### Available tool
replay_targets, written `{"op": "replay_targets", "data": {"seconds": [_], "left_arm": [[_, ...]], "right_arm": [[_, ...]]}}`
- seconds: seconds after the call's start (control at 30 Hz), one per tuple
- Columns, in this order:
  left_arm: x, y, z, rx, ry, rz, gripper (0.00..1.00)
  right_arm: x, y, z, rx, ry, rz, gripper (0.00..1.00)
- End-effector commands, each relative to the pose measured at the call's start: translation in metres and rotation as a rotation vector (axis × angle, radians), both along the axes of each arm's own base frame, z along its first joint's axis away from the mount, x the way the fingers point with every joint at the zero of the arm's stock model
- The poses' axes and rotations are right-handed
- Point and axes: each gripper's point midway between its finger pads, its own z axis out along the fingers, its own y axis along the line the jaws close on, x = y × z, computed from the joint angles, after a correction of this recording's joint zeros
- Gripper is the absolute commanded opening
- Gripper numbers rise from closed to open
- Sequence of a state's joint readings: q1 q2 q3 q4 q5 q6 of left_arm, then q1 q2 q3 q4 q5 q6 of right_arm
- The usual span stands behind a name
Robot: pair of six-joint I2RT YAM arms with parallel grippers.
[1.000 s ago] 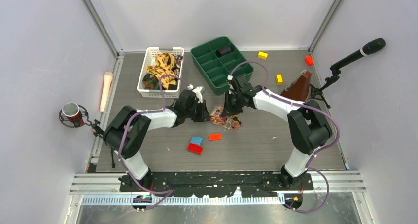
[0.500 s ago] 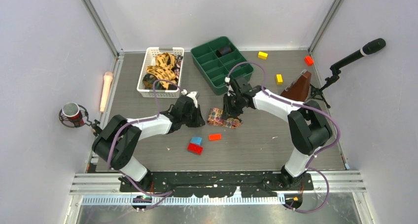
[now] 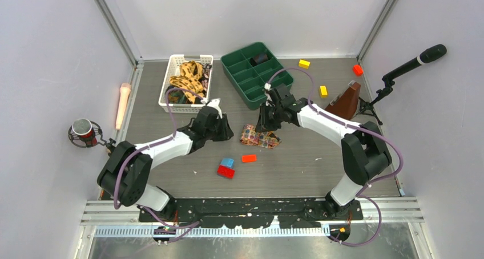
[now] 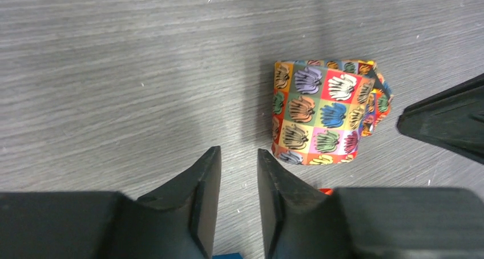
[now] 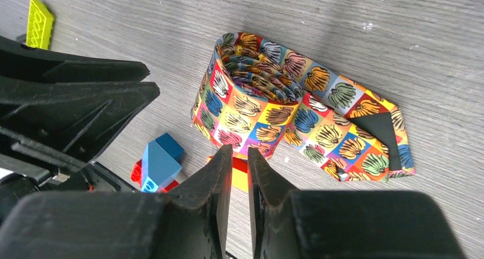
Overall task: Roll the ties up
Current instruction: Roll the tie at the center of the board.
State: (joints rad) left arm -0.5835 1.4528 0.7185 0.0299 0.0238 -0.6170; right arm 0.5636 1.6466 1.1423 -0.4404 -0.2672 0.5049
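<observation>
Grey wood-grain table (image 3: 331,168) carries one patterned tie (image 3: 259,137), a checker of red, orange, blue and green squares, lying mid-table between the two grippers. It is partly rolled. An open coil stands on edge at its left end, and a short flat tail runs from the coil to the right and slightly toward the near edge, ending in a tip with dark lining turned up. Its long axis therefore runs roughly left to right.

The left gripper (image 4: 237,156) sits just left of the coil without touching it, its jaws a little apart with nothing between them. The right gripper (image 5: 240,152) hovers over the tie, its jaws nearly together with a slim gap and nothing visibly pinched.

An orange block (image 3: 249,158) lies just on the near side of the tie. A blue block (image 3: 228,162) and a red block (image 3: 225,171) touch each other slightly further off. More ties (image 3: 185,79) fill the white basket (image 3: 181,108) at the far left, beside a green divided tray (image 3: 240,76).
</observation>
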Motion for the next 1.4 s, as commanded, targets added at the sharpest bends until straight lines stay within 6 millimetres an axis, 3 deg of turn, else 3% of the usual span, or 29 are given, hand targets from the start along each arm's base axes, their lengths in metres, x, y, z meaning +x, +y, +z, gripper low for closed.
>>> {"op": "replay_targets", "data": {"seconds": [0.0, 0.27, 0.57, 0.83, 1.37], "left_arm": [[0.019, -0.019, 0.037, -0.085, -0.098, -0.054, 0.36], [0.015, -0.041, 0.048, -0.18, -0.125, -0.179, 0.51], [0.009, -0.071, 0.031, -0.274, -0.07, -0.33, 0.57], [0.015, -0.069, 0.03, -0.27, -0.07, -0.316, 0.6], [0.021, -0.061, 0.026, -0.254, -0.061, -0.299, 0.61]], "right_arm": [[0.009, 0.011, -0.002, 0.034, 0.013, -0.055, 0.22], [0.01, 0.011, -0.024, 0.011, 0.051, -0.064, 0.19], [0.008, 0.007, -0.025, 0.0, 0.046, -0.071, 0.19], [0.002, 0.005, -0.011, 0.027, 0.035, -0.078, 0.25], [0.0, 0.013, -0.033, 0.062, 0.076, -0.084, 0.25]]}}
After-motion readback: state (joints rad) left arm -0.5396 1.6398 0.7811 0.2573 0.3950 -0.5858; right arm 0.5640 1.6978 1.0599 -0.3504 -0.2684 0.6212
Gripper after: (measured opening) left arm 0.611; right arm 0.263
